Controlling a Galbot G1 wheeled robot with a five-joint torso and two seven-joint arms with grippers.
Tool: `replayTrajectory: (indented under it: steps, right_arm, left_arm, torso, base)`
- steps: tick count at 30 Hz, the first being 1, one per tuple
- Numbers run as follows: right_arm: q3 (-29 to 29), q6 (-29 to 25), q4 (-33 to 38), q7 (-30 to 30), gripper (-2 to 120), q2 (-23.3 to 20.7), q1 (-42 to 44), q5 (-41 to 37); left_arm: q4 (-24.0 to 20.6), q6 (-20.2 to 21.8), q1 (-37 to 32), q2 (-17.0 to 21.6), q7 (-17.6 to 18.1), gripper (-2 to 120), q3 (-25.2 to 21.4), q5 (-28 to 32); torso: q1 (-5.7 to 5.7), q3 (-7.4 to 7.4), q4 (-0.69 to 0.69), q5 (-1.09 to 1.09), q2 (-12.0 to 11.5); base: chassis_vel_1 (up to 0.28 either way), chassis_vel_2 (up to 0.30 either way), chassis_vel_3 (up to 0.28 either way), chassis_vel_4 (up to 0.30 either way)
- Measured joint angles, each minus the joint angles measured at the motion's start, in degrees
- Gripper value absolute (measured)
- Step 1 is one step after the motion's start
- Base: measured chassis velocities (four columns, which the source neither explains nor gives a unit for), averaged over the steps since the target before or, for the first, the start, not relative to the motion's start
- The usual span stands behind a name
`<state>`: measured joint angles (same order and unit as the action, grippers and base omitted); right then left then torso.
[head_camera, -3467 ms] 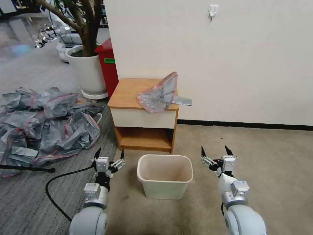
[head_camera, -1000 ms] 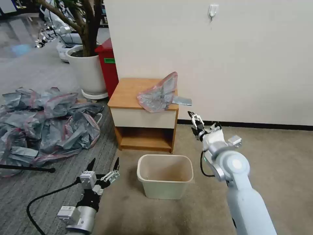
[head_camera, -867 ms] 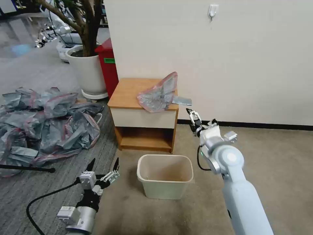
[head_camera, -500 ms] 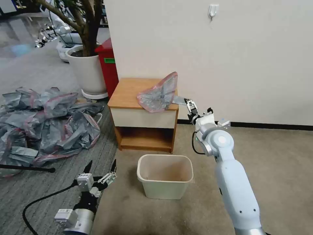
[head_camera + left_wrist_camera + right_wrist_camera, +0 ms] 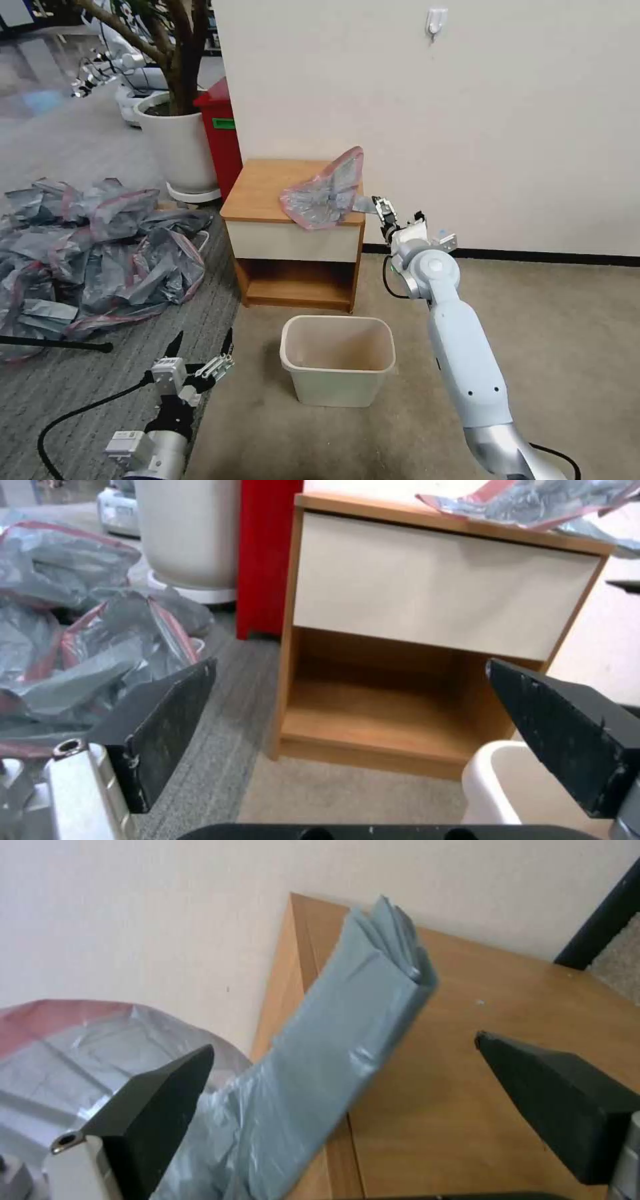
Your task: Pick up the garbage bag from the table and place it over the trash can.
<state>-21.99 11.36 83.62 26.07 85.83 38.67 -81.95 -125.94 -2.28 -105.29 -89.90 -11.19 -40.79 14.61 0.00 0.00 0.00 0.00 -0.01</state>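
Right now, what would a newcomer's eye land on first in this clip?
The right end effector, open, reaching at the grey folded tail of the garbage bag that overhangs the table edge. Next, the trash can on the floor in front, and the heap of similar bags on the robot's left.

The garbage bag (image 5: 323, 193) is thin, crinkly plastic film, translucent grey with a pinkish-red edge, faintly shiny; its folded tail (image 5: 347, 1040) looks smoother. The worktop (image 5: 267, 183) is matt light-brown wood with a flat white drawer front (image 5: 440, 585). The trash can (image 5: 337, 360) is smooth cream plastic, scuffed inside. The right pincer (image 5: 399, 215) and left pincer (image 5: 199, 341) have matt black, scratched fingers (image 5: 567, 735) on pale metal mounts. Rough carpet (image 5: 567, 333) covers the floor.
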Motion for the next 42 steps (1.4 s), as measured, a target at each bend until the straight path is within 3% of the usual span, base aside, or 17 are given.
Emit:
replayTrajectory:
  steps: [9,18,22,24,26,28,31,37,42]
  right_arm:
    - [0.0,-0.4,-2.3,-0.3,96,0.6,-1.6,0.8]
    - [-0.2,-1.2,-3.6,-0.9,68,0.9,-2.3,2.3]
    - [-0.2,-1.5,-4.0,-1.2,47,0.6,-2.3,2.9]
    - [-0.3,-1.5,-4.0,-1.2,47,0.6,-2.3,2.9]
    - [-0.3,-1.6,-4.0,-1.4,34,0.7,-2.1,3.3]
    - [-0.3,-1.7,-4.0,-1.5,31,0.8,-2.1,3.4]
    - [-0.4,-1.8,-3.9,-1.7,16,0.9,-1.9,3.9]
    - [-0.3,-2.0,-3.8,-2.2,1,0.7,-1.9,4.1]
    - [-0.1,-2.1,-2.6,-2.3,0,0.2,-1.4,4.2]
  left_arm:
    - [0.2,-0.1,-0.1,0.7,0.1,100,-0.5,0.1]
    - [0.7,-0.6,-0.2,1.0,0.1,100,-0.4,0.0]
    - [1.1,-1.2,-1.0,1.2,0.1,100,-0.4,-0.1]
    - [1.1,-1.2,-1.0,1.2,0.1,100,-0.4,-0.1]
    - [1.2,-1.3,-0.9,1.2,0.1,100,-0.4,-0.2]
    - [1.2,-1.3,-0.9,1.2,0.1,100,-0.4,-0.2]
    - [1.4,-1.4,-0.9,1.2,0.1,100,-0.3,-0.3]
    - [2.0,-1.7,-0.9,1.0,0.1,100,-0.3,-0.7]
    - [2.4,-2.2,-0.9,0.8,0.1,100,-0.3,-1.3]
  torso:
    - [-0.01,0.0,0.0,0.0,0.0]
    - [0.0,0.0,0.0,0.0,0.0]
    - [0.0,0.0,0.0,0.0,0.0]
    - [0.0,0.0,0.0,0.0,0.0]
    - [0.0,0.0,0.0,0.01,0.0]
    - [0.0,0.0,0.0,0.0,0.0]
    - [0.0,0.0,0.0,0.0,0.0]
    - [0.0,0.0,0.0,0.0,0.0]
    - [0.0,0.0,0.0,0.0,0.0]
  base:
    - [0.0,0.0,0.0,0.0]
    - [0.0,0.0,0.0,0.0]
    - [0.0,0.0,0.0,0.0]
    - [0.0,0.0,0.0,0.0]
    - [0.0,0.0,0.0,0.0]
    - [0.0,0.0,0.0,0.0]
    - [0.0,0.0,0.0,0.0]
    - [0.0,0.0,0.0,0.0]
    - [0.0,0.0,0.0,0.0]
